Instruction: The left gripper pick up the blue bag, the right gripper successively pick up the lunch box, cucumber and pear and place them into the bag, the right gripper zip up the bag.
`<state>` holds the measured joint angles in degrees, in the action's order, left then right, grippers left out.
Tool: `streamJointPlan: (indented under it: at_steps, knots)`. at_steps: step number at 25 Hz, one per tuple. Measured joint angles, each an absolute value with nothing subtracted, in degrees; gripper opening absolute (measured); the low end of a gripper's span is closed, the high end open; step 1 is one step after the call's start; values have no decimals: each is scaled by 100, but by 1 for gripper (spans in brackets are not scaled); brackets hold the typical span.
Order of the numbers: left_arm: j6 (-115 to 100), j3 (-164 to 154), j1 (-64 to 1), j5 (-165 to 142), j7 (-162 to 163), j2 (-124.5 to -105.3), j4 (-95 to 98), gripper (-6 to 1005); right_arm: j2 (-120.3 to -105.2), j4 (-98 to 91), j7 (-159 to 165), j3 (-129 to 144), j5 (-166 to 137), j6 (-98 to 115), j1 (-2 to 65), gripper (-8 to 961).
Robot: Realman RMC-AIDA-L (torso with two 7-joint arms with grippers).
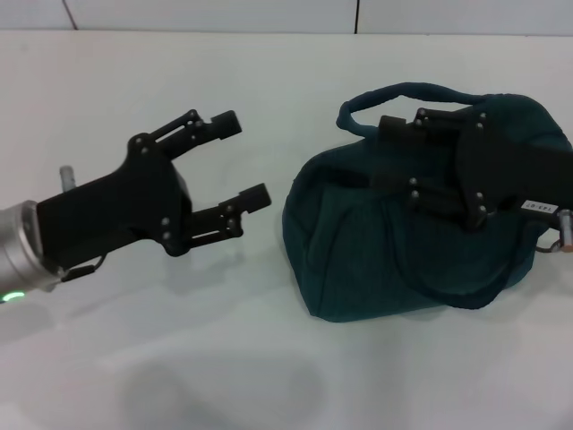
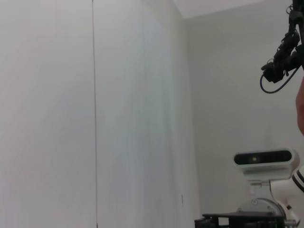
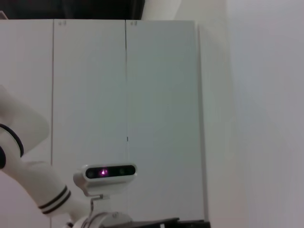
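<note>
White table [image 1: 269,376], evenly lit, soft shadows. Pale panelled wall [image 1: 206,13] along its far edge; dark vertical seams [image 3: 126,80] between panels.

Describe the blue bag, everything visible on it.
The blue bag is dark teal fabric, soft and slumped, lying on the white table on the robot's right side. One loop handle arches off its far left corner; a second strap loops along its near side. It looks closed; no lining shows. The right gripper is over its top, hiding part of it; contact cannot be told. The left gripper is apart from it, jaws open.
</note>
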<state>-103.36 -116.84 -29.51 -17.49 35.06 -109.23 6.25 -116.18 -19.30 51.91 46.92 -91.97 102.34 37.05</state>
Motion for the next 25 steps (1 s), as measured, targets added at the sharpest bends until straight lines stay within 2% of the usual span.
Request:
streamJointPlan:
  at_steps: [7, 15, 20, 25]
  knots:
    - [-10283, -11683, -2879, -1717, 3475, -11135, 617, 789, -11576, -1989, 5220, 4751, -9202, 10313, 3588, 487]
    - [-9984, -11715, -3014, -1966, 3413, -11435, 654, 768, -11521, -3005, 5230, 4684, -8699, 10740, 2330, 487]
    - [-9776, -11708, -3079, -1988, 3348, -11585, 660, 755, -11459, -3120, 5218, 4677, -8159, 10752, 1969, 488]
    - [-9137, -11701, -3107, -1996, 3006, -11836, 740, 743, -11431, -3112, 5150, 4491, -8138, 10756, 1790, 489]
